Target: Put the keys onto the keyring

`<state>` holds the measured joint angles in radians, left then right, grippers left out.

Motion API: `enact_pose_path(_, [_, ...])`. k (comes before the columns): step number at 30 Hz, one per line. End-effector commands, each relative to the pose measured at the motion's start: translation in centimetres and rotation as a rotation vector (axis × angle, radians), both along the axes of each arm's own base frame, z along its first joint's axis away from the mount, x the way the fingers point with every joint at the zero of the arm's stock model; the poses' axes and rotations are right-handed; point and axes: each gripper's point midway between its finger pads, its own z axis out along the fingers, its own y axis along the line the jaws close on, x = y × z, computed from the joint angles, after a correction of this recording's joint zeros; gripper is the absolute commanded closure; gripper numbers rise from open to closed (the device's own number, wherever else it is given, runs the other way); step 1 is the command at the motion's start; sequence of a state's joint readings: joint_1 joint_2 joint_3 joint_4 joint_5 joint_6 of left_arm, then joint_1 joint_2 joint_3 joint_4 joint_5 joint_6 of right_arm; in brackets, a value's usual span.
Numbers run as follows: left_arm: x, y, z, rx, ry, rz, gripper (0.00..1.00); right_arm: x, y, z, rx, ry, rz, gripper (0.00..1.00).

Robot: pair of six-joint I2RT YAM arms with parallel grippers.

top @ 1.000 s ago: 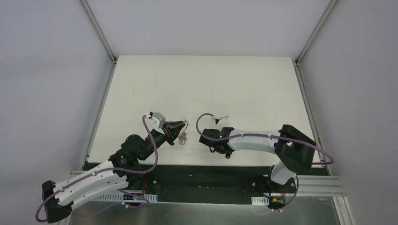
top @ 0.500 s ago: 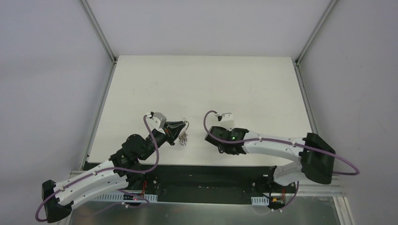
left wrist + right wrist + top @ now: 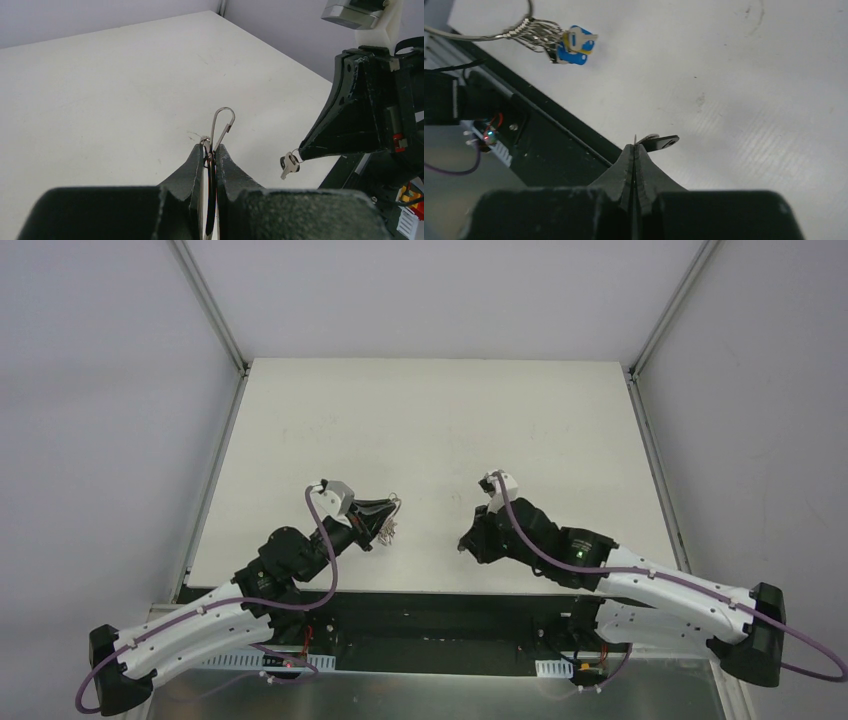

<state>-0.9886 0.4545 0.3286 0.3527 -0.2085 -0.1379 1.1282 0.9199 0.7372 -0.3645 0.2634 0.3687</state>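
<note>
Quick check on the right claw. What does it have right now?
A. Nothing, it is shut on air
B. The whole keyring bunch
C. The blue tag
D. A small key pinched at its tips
D: in the right wrist view the right claw is shut with a small key sticking out sideways from its tips, while the blue tag hangs well apart from it.

Keyring (image 3: 223, 124) mostly in sight at left hand's fingertips, key (image 3: 660, 142) partly inside right hand (image 3: 635, 148).
</note>
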Motion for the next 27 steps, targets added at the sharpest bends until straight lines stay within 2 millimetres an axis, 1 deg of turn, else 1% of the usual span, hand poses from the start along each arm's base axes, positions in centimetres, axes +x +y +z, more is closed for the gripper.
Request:
enact_pose_path(1, [-0.9,-0.2,2.6,-0.069,-0.078,-0.049,1.0,-2.6,3.2,4.0,0.25,0.011,0.235,1.0])
enact_pose_path(5, [-1.4,-0.3,3.1,-0.084,-0.102,-0.076,1.0,-3.4,3.9,6.7,0.415,0.024,0.303,1.0])
enact_pose_path(8, [-1.8,-0.4,3.3,-0.095,-0.122,-0.096,1.0,-3.5,4.6,8.2,0.5,0.029,0.333,1.0])
enact_pose_path(13, [-2.5,-0.7,3.8,-0.11,-0.155,-0.14,1.0,-3.6,6.1,10.0,0.65,0.058,0.356,1.0])
enact_pose_path(21, [-3.5,-0.7,4.7,-0.143,-0.222,-0.185,1.0,-3.4,7.8,13.3,0.87,0.05,0.392,1.0])
enact_pose_path(27, [-4.5,-1.1,5.0,-0.161,-0.276,-0.24,1.0,-3.1,8.5,14.4,0.977,0.06,0.398,1.0])
